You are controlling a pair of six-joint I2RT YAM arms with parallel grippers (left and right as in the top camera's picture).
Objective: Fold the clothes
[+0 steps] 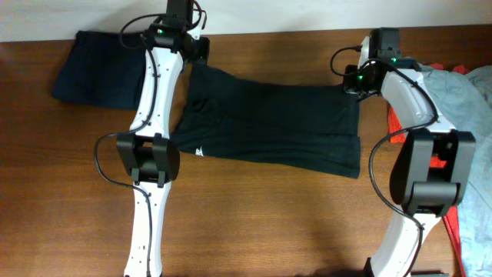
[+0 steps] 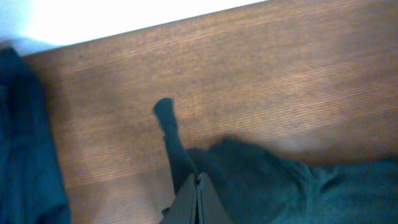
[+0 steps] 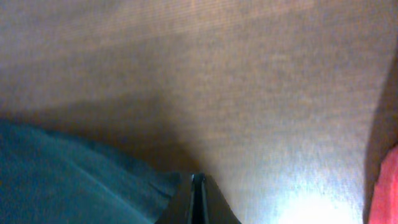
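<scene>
The black shirt (image 1: pixel 269 123) lies in the middle of the table (image 1: pixel 269 223) with its far edge raised. Its long side runs left to right.

The left gripper (image 1: pixel 197 60) is at the shirt's far left corner. It is squeezed tight, and the cloth bunches up to its tips, so I think it holds the shirt. The right gripper (image 1: pixel 352 83) is at the far right corner. It is squeezed tight too, but I cannot tell if cloth is inside it.

I think the step is to fold the far edge over to the near edge. To do it well:
- Lift both corners at the same time and to the same height.
- Keep the edge pulled straight between them, so it does not sag.
- Bring it to the near edge and line up the corners.
- Check the right corner comes up too.

A navy cloth (image 1: pixel 96 69) lies at the far left corner of the table. Grey cloth (image 1: pixel 461 96) and red cloth (image 1: pixel 453 223) lie at the right edge. Keep away from them.
</scene>
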